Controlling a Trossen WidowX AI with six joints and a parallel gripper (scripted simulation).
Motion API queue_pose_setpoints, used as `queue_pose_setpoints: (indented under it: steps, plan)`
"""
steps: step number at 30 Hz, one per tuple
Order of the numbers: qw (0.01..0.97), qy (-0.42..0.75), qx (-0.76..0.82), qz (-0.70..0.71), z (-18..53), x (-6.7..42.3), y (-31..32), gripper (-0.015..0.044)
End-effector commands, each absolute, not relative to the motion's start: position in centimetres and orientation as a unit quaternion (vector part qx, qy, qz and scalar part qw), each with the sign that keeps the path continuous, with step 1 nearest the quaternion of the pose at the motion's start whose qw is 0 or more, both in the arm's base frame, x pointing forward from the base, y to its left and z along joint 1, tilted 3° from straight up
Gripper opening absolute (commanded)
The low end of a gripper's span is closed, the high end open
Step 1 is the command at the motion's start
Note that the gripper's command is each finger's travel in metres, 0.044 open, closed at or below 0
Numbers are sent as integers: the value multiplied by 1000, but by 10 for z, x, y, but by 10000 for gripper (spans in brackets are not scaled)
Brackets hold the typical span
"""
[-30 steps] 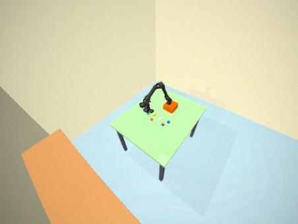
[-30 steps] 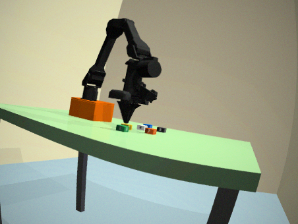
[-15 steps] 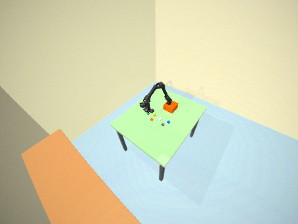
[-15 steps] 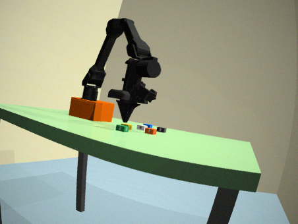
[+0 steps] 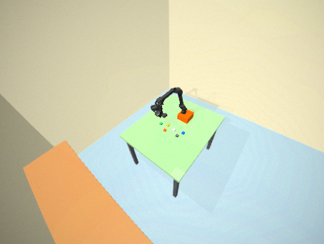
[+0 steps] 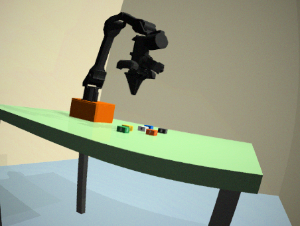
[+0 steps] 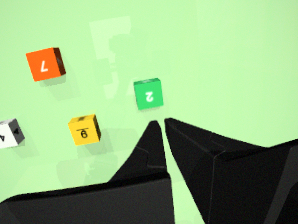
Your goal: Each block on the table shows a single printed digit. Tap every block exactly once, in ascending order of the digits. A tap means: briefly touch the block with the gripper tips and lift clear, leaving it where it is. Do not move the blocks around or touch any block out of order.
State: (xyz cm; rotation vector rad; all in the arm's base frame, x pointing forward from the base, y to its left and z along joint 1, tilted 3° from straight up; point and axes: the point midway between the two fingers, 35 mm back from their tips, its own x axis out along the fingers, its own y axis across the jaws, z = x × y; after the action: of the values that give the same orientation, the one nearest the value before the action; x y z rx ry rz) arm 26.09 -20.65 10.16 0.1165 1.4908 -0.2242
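My gripper is shut and empty, well above the table. In the wrist view its tips appear just below the green block, which shows an upside-down 2. The yellow block shows what looks like an upside-down underlined 6. The orange-red block shows 7. The white block seems to show 4 and is partly cut off in the wrist view. Digits on the blue block and black block are unreadable.
The arm stands on an orange base box on the green table. The blocks lie in a loose group in front of the base. A large orange surface is off to the side of the table.
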Motion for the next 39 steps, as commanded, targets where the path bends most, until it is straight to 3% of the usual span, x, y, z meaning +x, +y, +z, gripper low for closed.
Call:
queue_pose_setpoints:
  steps: [1, 9, 17, 23, 28, 39]
  plan:
    - [724, 681, 54, -93, 99, 281, -178, 20]
    - [724, 681, 58, -89, 95, 335, -62, 20]
    - [725, 680, 61, -87, 91, 344, 57, 20]
    - [725, 680, 61, -87, 88, 344, 60, 20]
    - [725, 680, 60, -87, 13, 348, 56, 20]
    - [725, 680, 60, -87, 8, 348, 56, 20]
